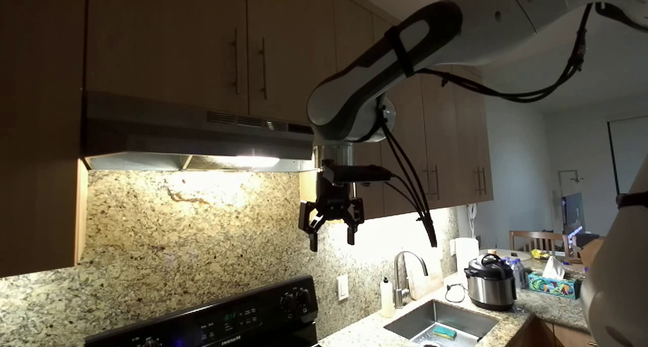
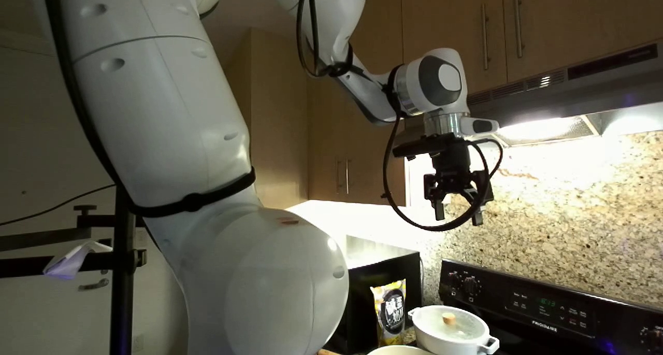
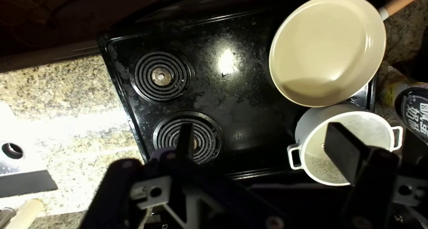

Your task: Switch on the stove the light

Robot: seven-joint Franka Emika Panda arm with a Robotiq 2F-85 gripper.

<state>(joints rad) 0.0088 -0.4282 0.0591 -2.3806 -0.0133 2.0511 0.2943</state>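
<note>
The range hood (image 1: 197, 134) hangs under the wall cabinets. Its light (image 1: 258, 161) glows on the underside, and it also glows in an exterior view (image 2: 538, 129). A dark strip (image 2: 614, 62) runs along the hood's front; switches on it are too small to make out. My gripper (image 1: 332, 239) points down, open and empty, beside the hood's end and below its level. It also shows in an exterior view (image 2: 458, 216). In the wrist view my gripper (image 3: 262, 138) has its fingers wide apart, high above the black stove (image 3: 247, 105).
A cream pan (image 3: 327, 51) and a white pot (image 3: 304, 128) stand on the stove. The stove's control panel (image 2: 549, 306) rises at the wall. Cabinets (image 1: 288, 53) are close to the arm. A faucet (image 1: 400, 276) and sink (image 1: 405, 326) lie beside the stove.
</note>
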